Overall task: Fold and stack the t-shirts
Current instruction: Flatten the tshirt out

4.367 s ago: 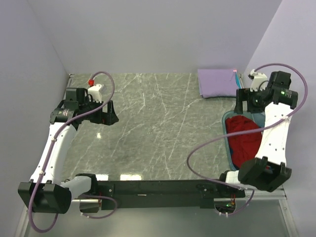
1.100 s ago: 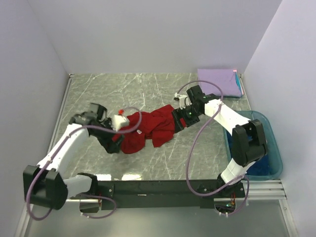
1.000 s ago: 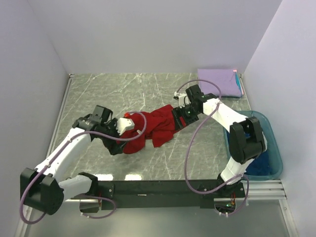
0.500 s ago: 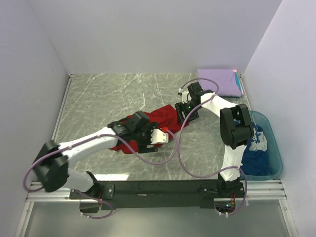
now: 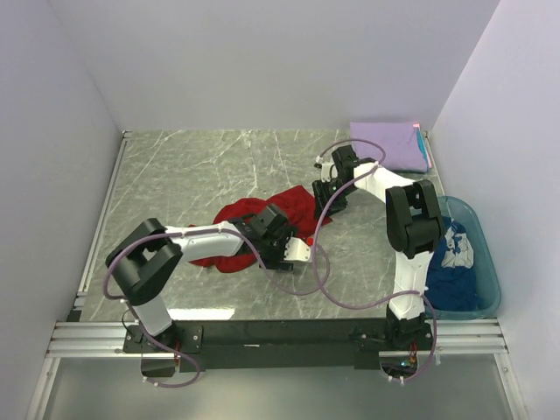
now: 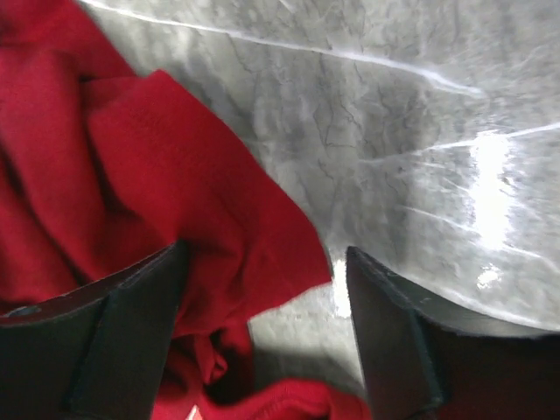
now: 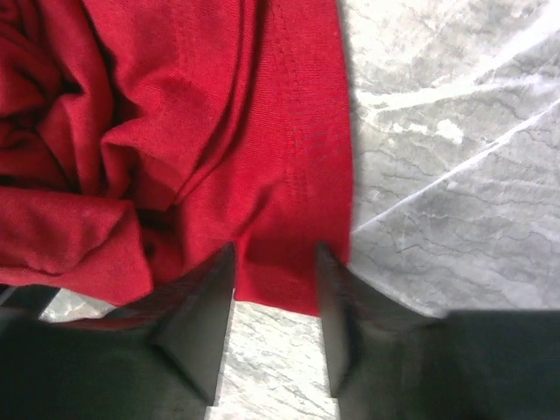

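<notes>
Both arms have swung in over the red t-shirt (image 5: 234, 215), which lies bunched mid-tabletop (image 5: 192, 166), its length running between them. At its near corner the left end effector (image 6: 262, 337) straddles cloth, fairly wide. At the far hem the right end effector (image 7: 273, 306) stands narrower and has not yet pinched.

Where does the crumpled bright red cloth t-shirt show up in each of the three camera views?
Top external: the crumpled bright red cloth t-shirt lies near the middle of the table.
Left wrist: the shirt fills the left half, reaching between the jaws.
Right wrist: the shirt covers the upper left, its hem running down between the jaws.
Shared landmark: the grey white-veined marble tabletop beneath it.
</notes>
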{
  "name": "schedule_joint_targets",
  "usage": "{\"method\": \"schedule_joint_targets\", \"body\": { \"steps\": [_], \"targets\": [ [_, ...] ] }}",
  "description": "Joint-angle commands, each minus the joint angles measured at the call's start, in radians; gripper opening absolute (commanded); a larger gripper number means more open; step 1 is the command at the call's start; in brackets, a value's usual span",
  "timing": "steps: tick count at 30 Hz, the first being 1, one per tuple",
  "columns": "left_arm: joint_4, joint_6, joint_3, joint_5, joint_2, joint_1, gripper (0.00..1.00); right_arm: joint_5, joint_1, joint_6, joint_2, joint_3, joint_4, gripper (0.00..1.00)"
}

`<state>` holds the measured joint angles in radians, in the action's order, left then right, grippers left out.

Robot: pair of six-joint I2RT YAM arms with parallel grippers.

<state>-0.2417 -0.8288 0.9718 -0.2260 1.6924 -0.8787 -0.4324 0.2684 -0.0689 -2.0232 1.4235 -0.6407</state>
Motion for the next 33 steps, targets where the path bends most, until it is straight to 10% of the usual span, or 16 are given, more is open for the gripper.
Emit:
{"method": "schedule_joint_targets", "body": {
  "steps": [1, 6, 9, 19, 27, 33],
  "targets": [
    [0.047, -0.03, 0.039, -0.01, 0.055, -0.002, 0.73, -0.037, -0.021, 0.007, -0.035, 0.022, -0.034, 0.45],
    [0.006, -0.004, 0.05, -0.015, 0.079, 0.014, 0.23, -0.055, -0.049, -0.015, -0.006, -0.006, -0.063, 0.0],
    [-0.106, 0.11, 0.088, -0.117, 0.003, 0.043, 0.01, -0.06, -0.08, -0.04, 0.036, -0.032, -0.1, 0.0],
    [-0.315, 0.457, 0.245, -0.453, -0.462, 0.496, 0.0, -0.009, -0.152, -0.166, 0.291, -0.202, -0.229, 0.0],
    [-0.242, 0.695, 0.436, -0.645, -0.302, 0.975, 0.0, 0.032, -0.192, -0.239, 0.399, -0.161, -0.272, 0.0],
    [-0.28, 0.683, 0.516, -0.71, -0.156, 1.155, 0.0, -0.02, -0.14, -0.192, 0.276, -0.026, -0.257, 0.46]
  ]
}}
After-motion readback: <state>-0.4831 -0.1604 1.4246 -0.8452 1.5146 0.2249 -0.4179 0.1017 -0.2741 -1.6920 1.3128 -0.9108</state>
